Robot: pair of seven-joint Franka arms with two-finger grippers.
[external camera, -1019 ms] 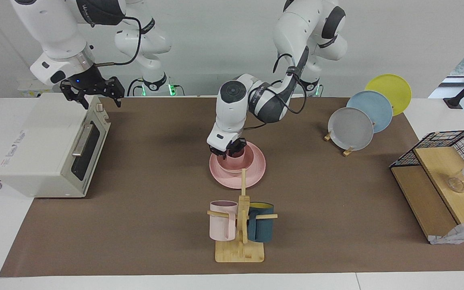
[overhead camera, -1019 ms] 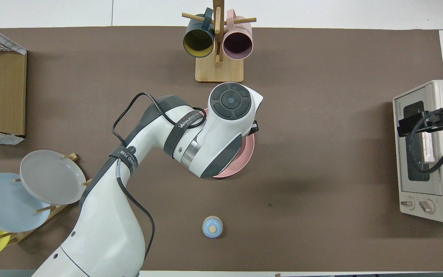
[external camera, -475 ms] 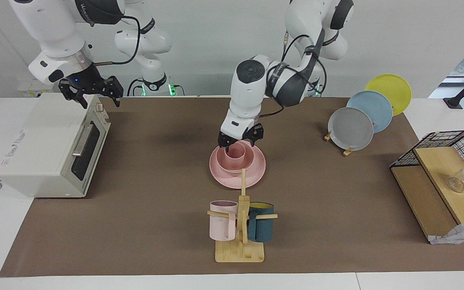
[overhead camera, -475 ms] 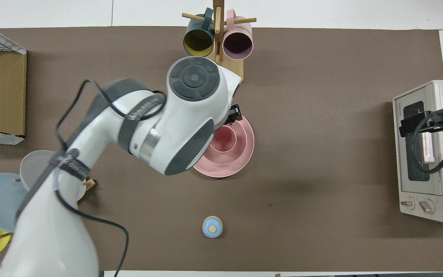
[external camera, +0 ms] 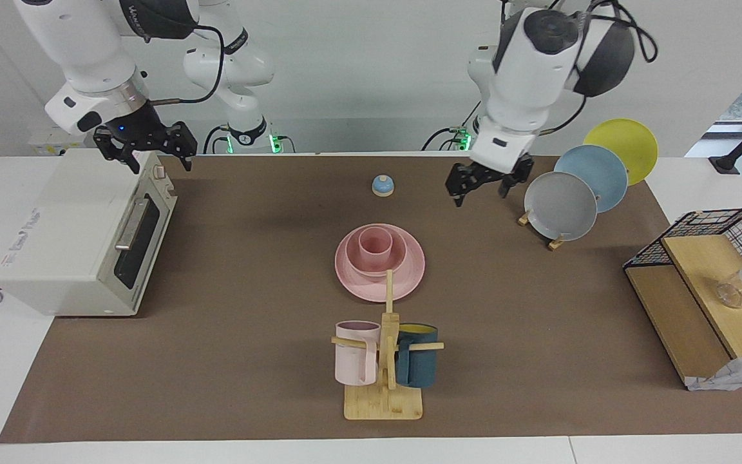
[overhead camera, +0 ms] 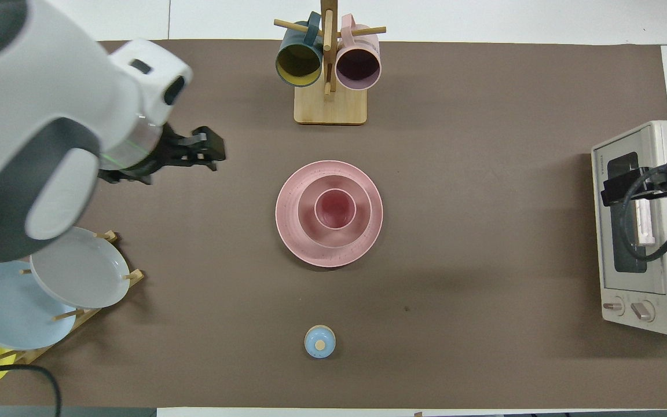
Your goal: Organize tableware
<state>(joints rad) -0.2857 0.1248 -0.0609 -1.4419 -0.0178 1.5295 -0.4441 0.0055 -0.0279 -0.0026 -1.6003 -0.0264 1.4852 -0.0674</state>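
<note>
The matte pink set stands stacked at the middle of the table. The wide pink plate (external camera: pixel 409 277) (overhead camera: pixel 293 243) carries the rounded bowl (external camera: pixel 358 263) (overhead camera: pixel 305 209), and the small tapered cup (external camera: pixel 376 248) (overhead camera: pixel 335 208) stands upright in the bowl. My left gripper (external camera: pixel 482 187) (overhead camera: pixel 209 152) is open and empty, raised over bare mat toward the left arm's end, beside the plate rack and well away from the stack. My right gripper (external camera: pixel 161 161) is open and empty and waits above the toaster oven's top edge.
A wooden mug rack (external camera: pixel 384 393) with a pale pink and a dark teal mug stands farther from the robots than the stack. A plate rack (external camera: pixel 561 206) holds grey, blue and yellow plates. There are also a toaster oven (external camera: pixel 81 238), a small blue knob (external camera: pixel 382 185) and a wire-and-wood shelf (external camera: pixel 699 290).
My left gripper let go of the cup in the bowl, lifted and swung away toward the plate rack. The stack stands uncovered. The right arm has not moved.
</note>
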